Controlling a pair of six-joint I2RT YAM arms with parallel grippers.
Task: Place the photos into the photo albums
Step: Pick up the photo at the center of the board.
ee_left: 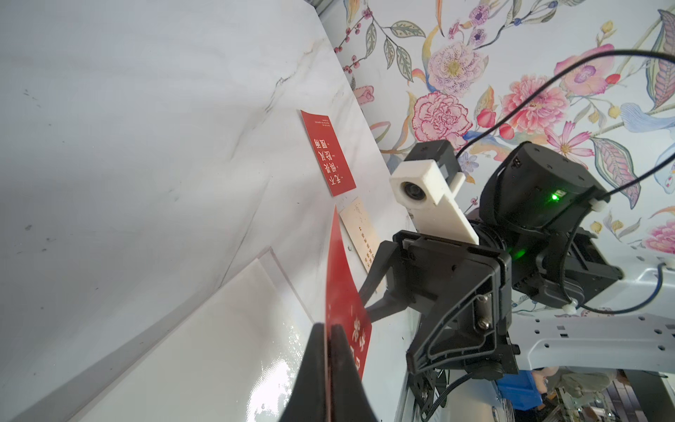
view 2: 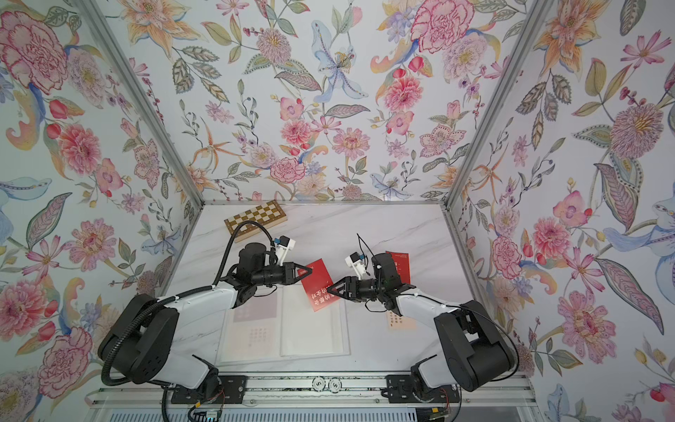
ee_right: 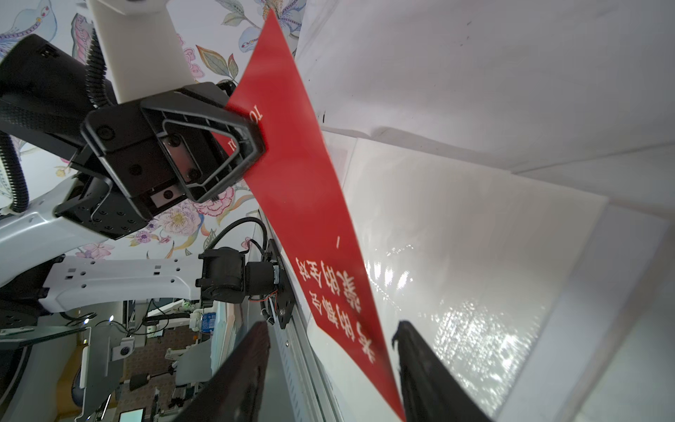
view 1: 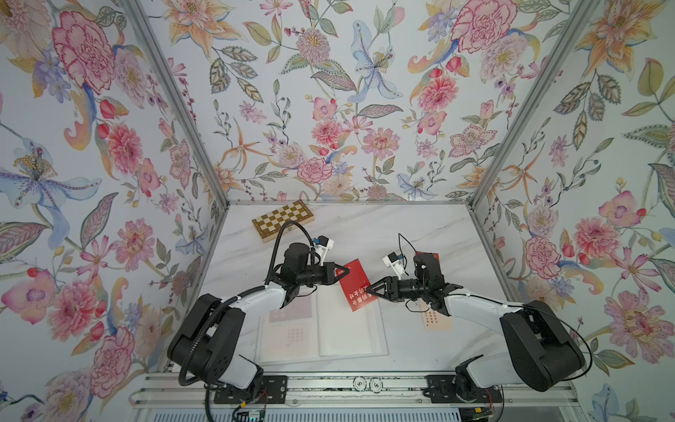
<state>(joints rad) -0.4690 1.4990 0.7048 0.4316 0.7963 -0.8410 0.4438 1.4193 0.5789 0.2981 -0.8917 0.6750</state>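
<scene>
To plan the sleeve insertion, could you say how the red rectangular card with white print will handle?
Probably stiff: the red card juts flat from the left gripper pinching one end. Likely light and bendable: its edge looks thin.

White Chinese characters on the held red card (ee_right: 303,204), two lines, upside down in the right wrist view. They read as 的都会 and 的全对, with one more character on each line that I can't make out. Near its far end there are small white Latin letters starting TO, and the rest is covered. The second red card (ee_left: 328,153) also has white Chinese characters, too skewed to read surely. The cream card (ee_left: 359,226) carries a dark printed column, too small to read. In a top view, two round discs (view 1: 359,383) on the front rail (view 1: 401,383) are each marked S or 5.
</scene>
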